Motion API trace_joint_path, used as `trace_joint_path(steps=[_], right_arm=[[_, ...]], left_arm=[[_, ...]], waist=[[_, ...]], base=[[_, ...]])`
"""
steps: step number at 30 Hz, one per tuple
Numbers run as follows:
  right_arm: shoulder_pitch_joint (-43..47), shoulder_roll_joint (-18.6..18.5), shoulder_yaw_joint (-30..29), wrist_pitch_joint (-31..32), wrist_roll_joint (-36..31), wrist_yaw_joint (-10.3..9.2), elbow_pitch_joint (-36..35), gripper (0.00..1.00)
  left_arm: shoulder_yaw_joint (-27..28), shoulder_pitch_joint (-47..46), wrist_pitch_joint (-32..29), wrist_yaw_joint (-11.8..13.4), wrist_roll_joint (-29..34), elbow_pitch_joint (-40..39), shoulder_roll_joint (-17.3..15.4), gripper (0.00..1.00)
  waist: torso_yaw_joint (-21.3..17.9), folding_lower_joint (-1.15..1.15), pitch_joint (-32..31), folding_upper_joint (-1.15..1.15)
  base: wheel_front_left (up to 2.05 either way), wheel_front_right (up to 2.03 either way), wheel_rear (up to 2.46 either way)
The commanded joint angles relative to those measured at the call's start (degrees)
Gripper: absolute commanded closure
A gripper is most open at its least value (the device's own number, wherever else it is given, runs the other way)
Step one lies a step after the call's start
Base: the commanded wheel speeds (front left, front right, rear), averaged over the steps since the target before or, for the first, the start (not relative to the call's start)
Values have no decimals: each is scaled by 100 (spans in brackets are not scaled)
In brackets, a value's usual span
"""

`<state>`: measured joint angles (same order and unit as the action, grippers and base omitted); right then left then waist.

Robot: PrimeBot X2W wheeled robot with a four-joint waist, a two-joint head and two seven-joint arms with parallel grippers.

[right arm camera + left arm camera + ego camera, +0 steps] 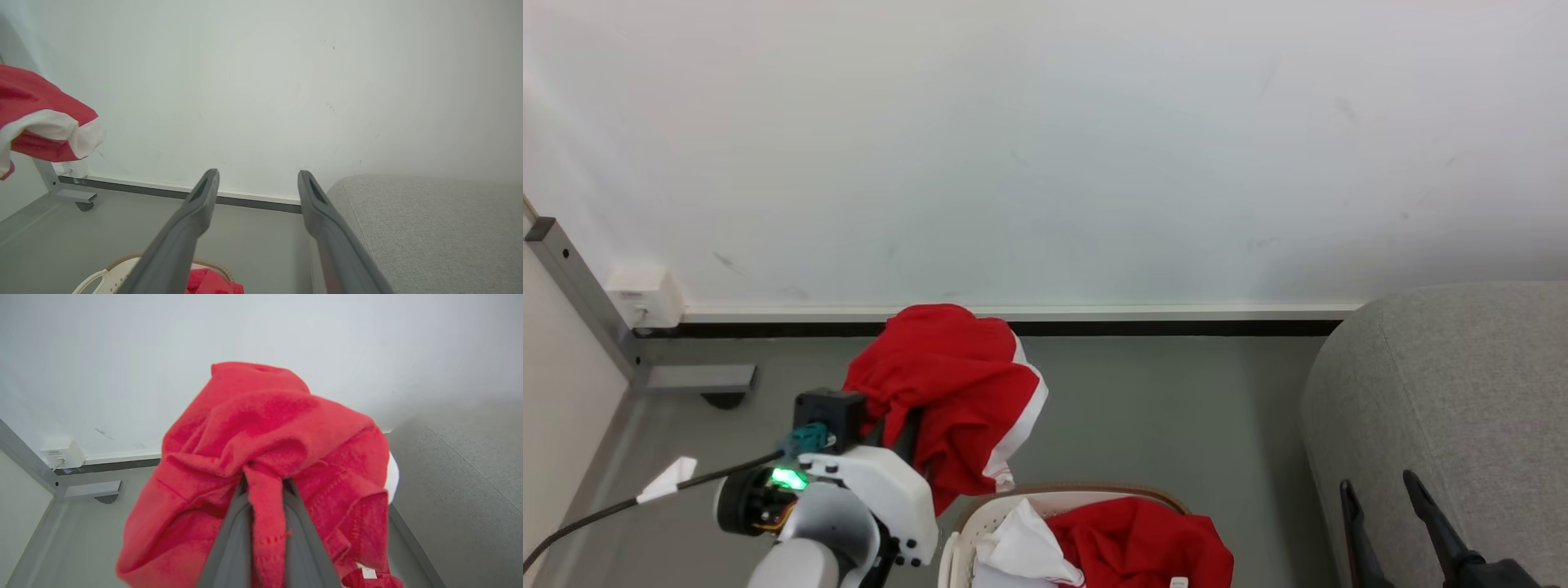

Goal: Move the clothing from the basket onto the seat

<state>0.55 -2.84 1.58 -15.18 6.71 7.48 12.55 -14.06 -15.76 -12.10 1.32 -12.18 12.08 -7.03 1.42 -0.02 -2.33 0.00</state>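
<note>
Aloft beside the basket (pixel 1045 492), the left gripper (pixel 265 484) clenches red clothing (pixel 947 384) between its jaws, while the right gripper (pixel 258 179) hangs with jaws spread near the seat (pixel 429 220).

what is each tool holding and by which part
The left tool pinches a fold of a red garment; the right tool is open and empty.

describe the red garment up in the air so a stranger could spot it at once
Find the white wall, then the grey floor left of the grey seat. By the white laundry basket there, a bunched red garment with a white panel hangs from the left end effector. Unlike the red clothing lying in the basket, it is in the air, pinched between two dark fingers.
</note>
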Motion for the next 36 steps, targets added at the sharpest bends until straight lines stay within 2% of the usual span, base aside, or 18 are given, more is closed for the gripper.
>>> trace_joint_path(steps=[1,10,27,32,36], right_arm=[[126,-10,24,4,19,2,-29,0],[177,-10,92,4,-6,2,-67,0],[-34,-10,263,4,-129,2,-92,0],[-230,-7,886,4,-293,2,-49,0],[-608,-295,1793,4,-55,1,74,0]], left_arm=[[42,112,-8,34,-69,-134,-80,100],[20,332,-165,89,-92,-625,-185,100],[-190,416,-183,97,-147,-645,-165,100],[-268,399,-218,68,-158,-677,-149,100],[-332,352,-243,48,-159,-711,-144,100]], waist=[[-26,2,-62,0],[-56,2,-102,0],[-104,2,-23,0],[-108,2,-16,0],[-103,2,-10,0]], base=[[0,0,0],[0,0,0],[0,0,0],[0,0,0],[0,0,0]])
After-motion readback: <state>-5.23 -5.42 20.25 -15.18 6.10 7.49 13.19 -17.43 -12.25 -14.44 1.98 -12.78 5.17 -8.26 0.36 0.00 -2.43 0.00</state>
